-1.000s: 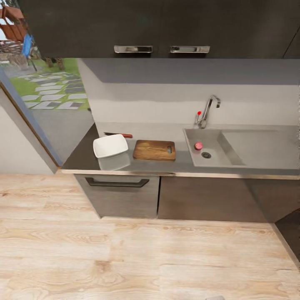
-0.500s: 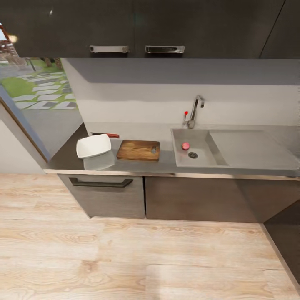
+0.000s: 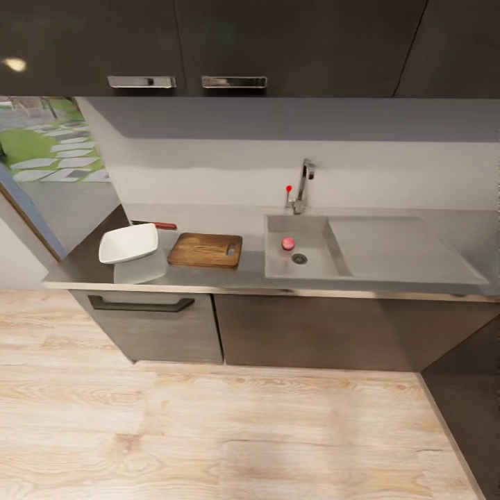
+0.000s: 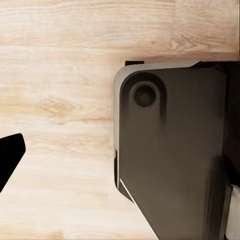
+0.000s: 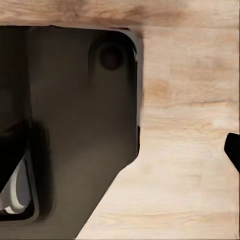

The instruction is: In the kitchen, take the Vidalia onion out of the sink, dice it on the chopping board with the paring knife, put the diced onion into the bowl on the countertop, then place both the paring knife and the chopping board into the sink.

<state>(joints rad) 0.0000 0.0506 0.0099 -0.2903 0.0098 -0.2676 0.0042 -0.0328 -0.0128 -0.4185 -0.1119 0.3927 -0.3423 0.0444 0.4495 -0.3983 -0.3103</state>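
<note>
In the head view the small pinkish Vidalia onion lies in the sink, beside the round dark drain. On the grey countertop to the left of the basin the wooden chopping board lies flat. The white bowl stands left of the board. Behind the bowl, the red-handled paring knife rests near the wall. A dark fingertip shows at the edge of the left wrist view over the floor. Another dark fingertip shows at the edge of the right wrist view.
A chrome faucet with a tiny red knob stands behind the basin. Dark upper cabinets hang above, and dark lower cabinets stand under the worktop. Wooden floor lies between me and the counter. My dark base is below the wrists.
The whole head view has slid left across the frames, so the camera has moved rightward along the counter. The onion, board, bowl and knife keep their places.
</note>
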